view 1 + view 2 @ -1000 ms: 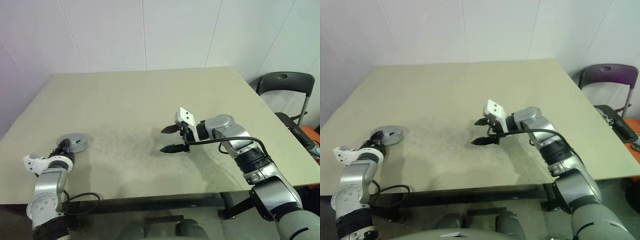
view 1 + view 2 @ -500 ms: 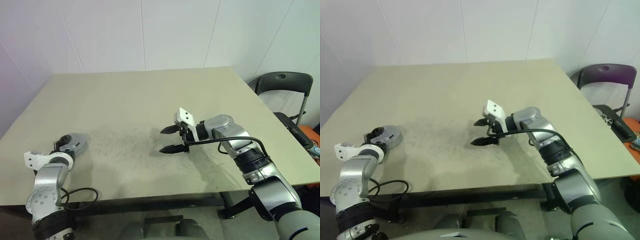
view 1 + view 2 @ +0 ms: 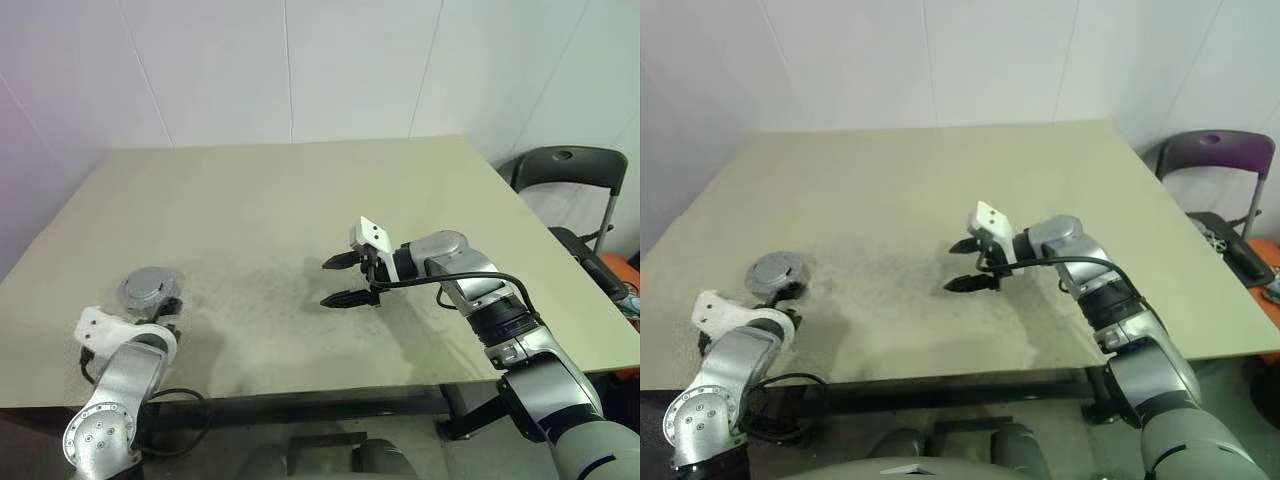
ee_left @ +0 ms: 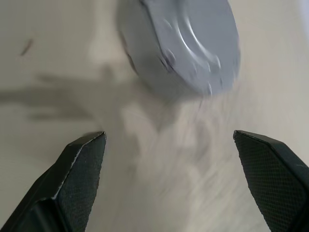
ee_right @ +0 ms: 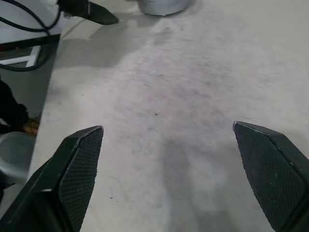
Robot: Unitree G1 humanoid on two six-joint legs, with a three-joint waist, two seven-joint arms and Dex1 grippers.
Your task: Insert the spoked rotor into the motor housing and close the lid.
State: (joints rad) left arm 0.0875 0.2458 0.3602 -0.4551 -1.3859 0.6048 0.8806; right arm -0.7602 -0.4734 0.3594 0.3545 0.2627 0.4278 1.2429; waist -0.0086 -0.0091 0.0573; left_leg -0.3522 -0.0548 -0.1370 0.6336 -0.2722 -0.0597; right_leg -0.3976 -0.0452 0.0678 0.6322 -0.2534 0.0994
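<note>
left gripper (image 4: 169, 159) first: its two black fingers stand spread wide with bare tabletop between them, gripping nothing. just ahead of the tips sits the lid (image 4: 193, 43), a round grey disc capping a low round body, near the table's (image 3: 300, 200) front left edge. in the head views the gripper is tucked behind the arm's white wrist bracket (image 3: 100, 328), just beside the capped piece (image 3: 150, 285), apart from it.

over to the right gripper (image 3: 340, 280): fingers spread wide too, empty, hovering above the middle of the table, pointing toward the robot's left.

the left wrist view gives the lid's face up close, with faint curved ridges, blurred. the right wrist view looks across the worn tabletop and catches the rim of the grey piece (image 5: 161, 6) at the far end, with one black finger (image 5: 94, 13) of the left gripper beside it. the head views alone show a dark chair (image 3: 565, 170) past the right side.

against a second ago: the left gripper was about half open at the piece's left edge; now it's opened wide and drawn back. the right arm hasn't budged.
</note>
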